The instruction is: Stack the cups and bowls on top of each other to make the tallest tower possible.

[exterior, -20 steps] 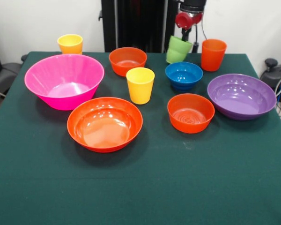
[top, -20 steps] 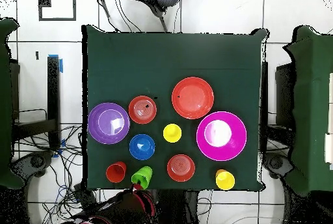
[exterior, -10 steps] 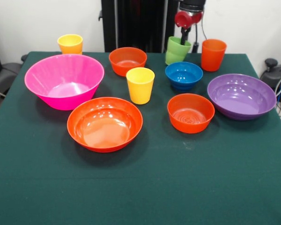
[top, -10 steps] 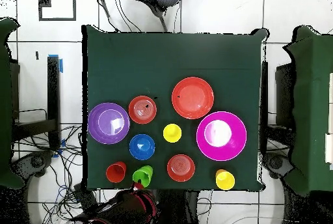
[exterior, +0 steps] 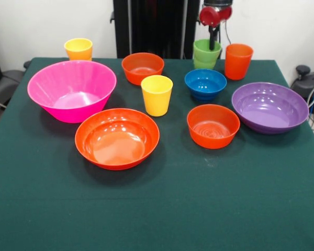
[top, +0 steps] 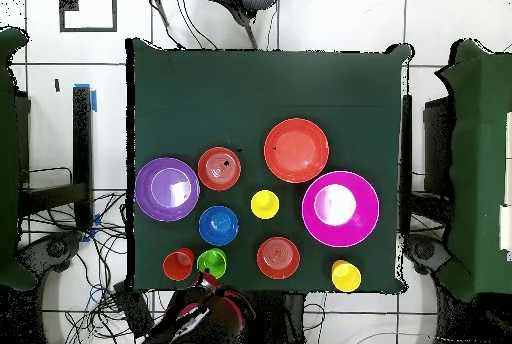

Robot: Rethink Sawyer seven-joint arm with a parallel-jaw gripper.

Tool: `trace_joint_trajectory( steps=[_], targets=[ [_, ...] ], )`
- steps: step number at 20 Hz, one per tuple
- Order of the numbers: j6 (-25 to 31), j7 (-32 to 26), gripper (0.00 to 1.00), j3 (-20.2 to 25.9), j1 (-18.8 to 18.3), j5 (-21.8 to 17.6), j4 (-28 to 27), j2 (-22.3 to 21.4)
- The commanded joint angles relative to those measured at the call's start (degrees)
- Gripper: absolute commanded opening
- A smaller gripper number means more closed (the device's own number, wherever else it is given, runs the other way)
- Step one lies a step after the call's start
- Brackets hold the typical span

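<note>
Front view: the gripper [exterior: 214, 37] hangs at the far edge of the green tabletop [exterior: 199, 198], one dark finger reaching down to the rim of the top green cup [exterior: 206, 54]. The fingers are clamped on the rim. The green cups stand upright on the cloth, just beside the tall orange cup [exterior: 237, 61] and behind the blue bowl [exterior: 205, 83].

The two green cups are nested one in the other; every other piece sits alone on the tabletop. The big pink bowl [exterior: 71, 90] is at the left, with one yellow cup [exterior: 78, 49] behind it and the wide orange bowl [exterior: 117, 138] in front of it. A second yellow cup [exterior: 157, 94] stands near the middle, between a small orange bowl [exterior: 143, 67] at the back and the wide orange bowl. Another small orange bowl [exterior: 213, 125] lies in front of the blue bowl, and the purple bowl [exterior: 270, 107] sits at the right.

In the overhead view the green cups stand near the table's bottom edge, between the tall orange cup [top: 179, 264] and a small orange bowl [top: 278, 257].
</note>
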Motion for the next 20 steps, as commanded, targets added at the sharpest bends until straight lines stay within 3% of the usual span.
trace_joint_trajectory(
  steps=[1, 3, 4, 7, 8, 11, 15, 17, 20],
  targets=[
    [11.92, 3.86, 0.0, 13.09, -7.8, -5.65, 3.76, -10.89],
    [12.05, 3.91, 0.0, 14.15, -8.79, -6.04, 5.43, -12.88],
    [15.7, 3.49, 0.0, 18.9, -11.27, -4.51, 7.91, -17.96],
    [17.85, 2.63, 0.0, 23.29, -14.96, -3.92, 11.49, -22.74],
    [13.91, 2.56, 0.0, 18.88, -15.31, -8.16, 9.98, -18.05],
    [15.1, 1.48, 0.0, 21.3, -19.07, -9.62, 11.7, -20.21],
    [15.66, 0.77, 0.0, 20.99, -21.33, -11.96, 9.99, -19.7],
    [16.95, -0.12, 0.0, 23.4, -24.84, -13.14, 10.09, -20.22],
    [21.13, -2.81, 0.0, 32.13, -33.6, -12.14, 13.03, -24.85]
  ],
)
